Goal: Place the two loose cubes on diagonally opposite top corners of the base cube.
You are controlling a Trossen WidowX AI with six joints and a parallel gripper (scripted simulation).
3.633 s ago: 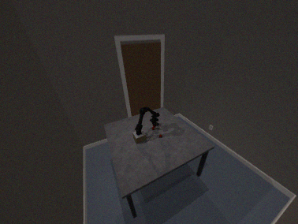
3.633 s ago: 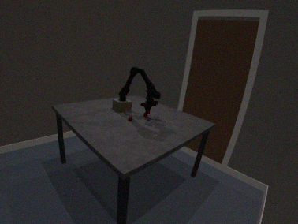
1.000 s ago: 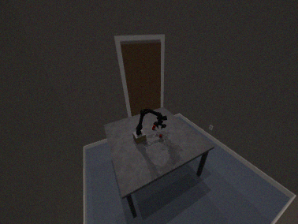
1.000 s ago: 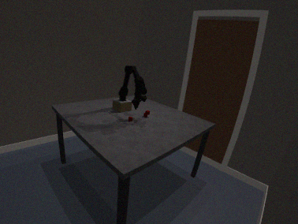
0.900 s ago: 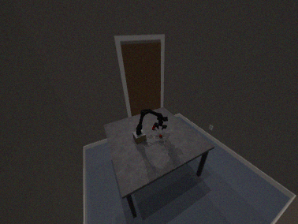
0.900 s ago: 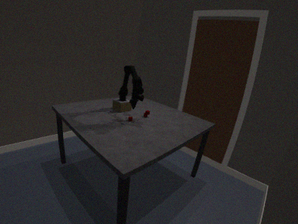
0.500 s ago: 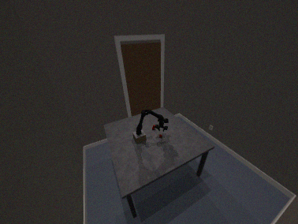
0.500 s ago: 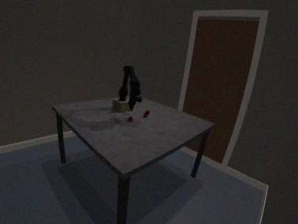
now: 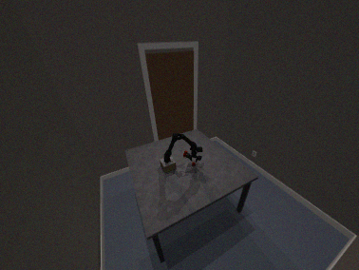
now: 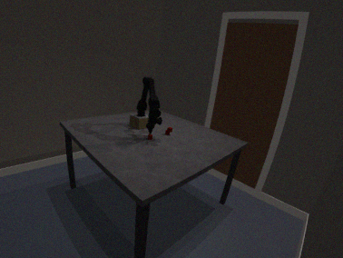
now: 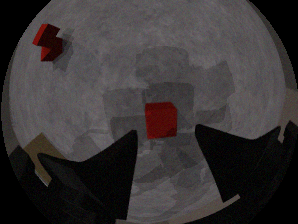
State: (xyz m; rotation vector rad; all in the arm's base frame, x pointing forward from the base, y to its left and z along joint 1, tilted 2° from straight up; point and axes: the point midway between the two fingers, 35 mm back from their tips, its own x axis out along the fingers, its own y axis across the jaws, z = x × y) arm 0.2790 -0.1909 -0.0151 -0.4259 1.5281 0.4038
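A loose red cube (image 9: 193,163) (image 10: 150,136) (image 11: 161,121) stands on the table, between and just beyond the fingertips in the wrist view. My gripper (image 10: 151,133) (image 11: 167,132) points down over it, open, with neither finger seen touching it. A second red cube (image 10: 171,129) (image 11: 45,34) rests on the red base cube (image 10: 167,133) (image 11: 51,52), shifted so that it overhangs a corner. That pair is at the upper left of the wrist view. The top view shows it only as a small red patch. Whether the upper cube is exactly level is too small to tell.
The arm stands on a tan block (image 9: 168,166) (image 10: 138,122) on the grey table (image 9: 161,209) (image 10: 150,174). The stacked pair stands to one side of the gripper. Overlapping arm shadows lie around the loose cube.
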